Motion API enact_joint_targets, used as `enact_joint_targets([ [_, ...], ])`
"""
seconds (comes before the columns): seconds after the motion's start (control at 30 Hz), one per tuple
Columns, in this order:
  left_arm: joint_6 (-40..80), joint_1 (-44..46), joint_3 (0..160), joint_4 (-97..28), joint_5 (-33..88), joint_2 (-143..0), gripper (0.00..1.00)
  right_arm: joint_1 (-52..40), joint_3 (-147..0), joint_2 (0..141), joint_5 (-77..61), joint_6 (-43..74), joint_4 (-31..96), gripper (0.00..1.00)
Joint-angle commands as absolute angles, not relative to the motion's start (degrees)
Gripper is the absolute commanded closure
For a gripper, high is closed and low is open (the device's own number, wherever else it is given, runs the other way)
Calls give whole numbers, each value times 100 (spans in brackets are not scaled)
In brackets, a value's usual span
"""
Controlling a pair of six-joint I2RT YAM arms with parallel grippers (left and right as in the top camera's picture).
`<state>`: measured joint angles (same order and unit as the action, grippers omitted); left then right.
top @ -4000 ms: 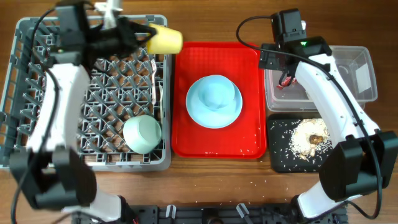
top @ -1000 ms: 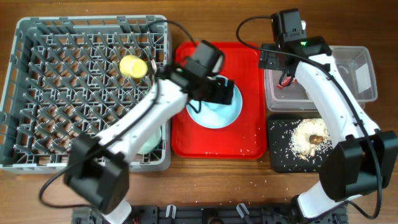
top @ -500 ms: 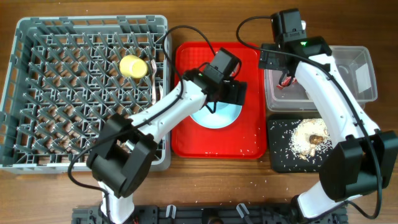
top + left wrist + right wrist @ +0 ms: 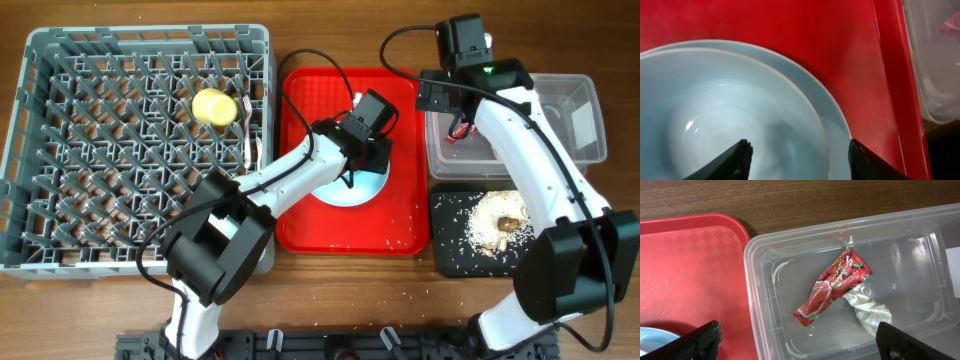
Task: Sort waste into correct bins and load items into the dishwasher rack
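A light blue bowl (image 4: 730,110) sits on a light blue plate (image 4: 835,115) on the flat red tray (image 4: 400,90). My left gripper (image 4: 799,150) is open low over them: one finger is inside the bowl, the other over the plate, with the bowl's rim between them and touching neither. My right gripper (image 4: 797,330) hangs open above the clear tub (image 4: 920,240), which holds the red wrapper (image 4: 832,287) and the white tissue (image 4: 867,307). The yellow cup (image 4: 213,106) lies in the grey dishwasher rack (image 4: 60,60). The left arm hides the green bowl.
White cutlery (image 4: 247,135) stands at the rack's right side. The black tray (image 4: 450,250) at the front right holds rice-like scraps (image 4: 497,220). A few grains lie scattered on the table near it.
The left arm swung right from the rack to the red tray, leaving the yellow cup in the rack. It has come down over the blue bowl and its jaws have opened. The right arm has not moved.
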<state>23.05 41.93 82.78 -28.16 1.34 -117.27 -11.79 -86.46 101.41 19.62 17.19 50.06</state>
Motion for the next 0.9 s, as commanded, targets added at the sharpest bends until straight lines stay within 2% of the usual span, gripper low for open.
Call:
enact_joint_targets([
  [0.0,2287,4200,8246,-2786,54,-11797,84,-1160,-8678,10101,2093,1651,4991,0],
  [0.03,2287,4200,8246,-2786,54,-11797,85,-1160,-8678,10101,2093,1651,4991,0],
  [0.1,2287,4200,8246,-2788,56,-11797,96,-1160,-8678,10101,2093,1653,4993,0],
  [0.13,2287,4200,8246,-2788,56,-11789,96,-1160,-8678,10101,2093,1653,4991,0],
  [0.17,2287,4200,8246,-2801,54,-11778,89,-1160,-8678,10101,2093,1651,4993,0],
  [0.2,2285,4200,8246,-2805,54,-11775,33,-1160,-8678,10101,2093,1651,4991,0],
  [0.23,2270,4200,8246,-2834,54,-11775,0,-1160,-8678,10101,2093,1651,4993,0],
  [0.7,2274,3841,8274,-3304,635,-10584,0,-1160,-8678,10101,2093,1651,4991,0],
  [0.77,2270,3944,8221,-3404,639,-10676,16,-1160,-8678,10101,2093,1651,4991,0],
  [0.87,2274,3905,8217,-3566,-491,-10713,29,-1160,-8678,10101,2093,1651,4991,0],
])
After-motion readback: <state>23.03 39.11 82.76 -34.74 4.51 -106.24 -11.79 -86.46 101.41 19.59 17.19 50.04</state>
